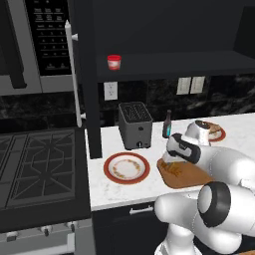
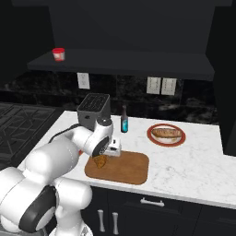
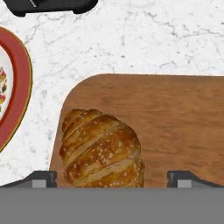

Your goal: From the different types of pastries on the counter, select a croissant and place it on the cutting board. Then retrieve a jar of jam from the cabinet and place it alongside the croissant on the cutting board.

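Nearest the lens, end effector point(image 3: 112, 177) spread wide, holding nothing, fingertips point(image 3: 41, 178) flanking the croissant point(image 3: 101, 151) without touching. Croissant lying at the left end of the cutting board point(image 3: 166, 113), on the white marbled desk point(image 3: 131, 39). Just left of the board, a red-rimmed plate point(image 1: 126, 168). Behind, a toaster point(image 1: 135, 125) and a dark bottle point(image 1: 167, 125). Farther right, a second plate point(image 2: 166, 134) bearing the oblong pastry point(image 2: 166, 133). Farthest back, jar of jam point(image 1: 114, 62) standing upright on the shelf of the dark cabinet point(image 1: 169, 30).
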{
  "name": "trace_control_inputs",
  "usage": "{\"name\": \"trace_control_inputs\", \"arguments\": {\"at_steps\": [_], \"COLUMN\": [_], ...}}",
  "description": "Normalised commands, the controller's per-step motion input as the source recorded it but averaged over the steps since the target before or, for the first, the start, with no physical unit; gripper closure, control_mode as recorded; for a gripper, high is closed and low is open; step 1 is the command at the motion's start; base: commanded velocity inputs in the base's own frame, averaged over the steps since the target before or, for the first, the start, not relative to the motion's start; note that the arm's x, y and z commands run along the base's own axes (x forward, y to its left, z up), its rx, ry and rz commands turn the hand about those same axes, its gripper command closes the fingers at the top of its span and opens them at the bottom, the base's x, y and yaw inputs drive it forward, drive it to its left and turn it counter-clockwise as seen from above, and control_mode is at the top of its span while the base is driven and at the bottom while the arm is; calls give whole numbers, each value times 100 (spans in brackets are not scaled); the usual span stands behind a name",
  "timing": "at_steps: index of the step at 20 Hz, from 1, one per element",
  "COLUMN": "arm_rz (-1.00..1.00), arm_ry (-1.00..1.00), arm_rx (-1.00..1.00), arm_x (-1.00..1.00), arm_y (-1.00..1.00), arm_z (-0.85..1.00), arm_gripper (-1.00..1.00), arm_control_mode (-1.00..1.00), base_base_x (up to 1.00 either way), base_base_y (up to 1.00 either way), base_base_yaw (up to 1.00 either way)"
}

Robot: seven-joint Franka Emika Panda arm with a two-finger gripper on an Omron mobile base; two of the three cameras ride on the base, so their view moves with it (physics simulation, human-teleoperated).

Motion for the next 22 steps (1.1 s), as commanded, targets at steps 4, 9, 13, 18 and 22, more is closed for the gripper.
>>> {"name": "trace_control_inputs", "arguments": {"at_steps": [4, 9, 13, 18, 22], "arm_rz": [0, 0, 0, 0, 0], "arm_ry": [-4, -2, -6, -21, -35], "arm_rx": [14, 21, 18, 15, 9], "arm_x": [-7, -5, -20, -14, -16], "arm_y": [8, 42, 28, 21, 16], "arm_z": [86, 100, 100, 100, 100], "arm_gripper": [-100, -100, -100, -100, -100], "arm_control_mode": [-100, -100, -100, -100, -100], "base_base_x": [0, 0, 0, 0, 0], "base_base_y": [0, 0, 0, 0, 0], "base_base_yaw": [0, 0, 0, 0, 0]}}
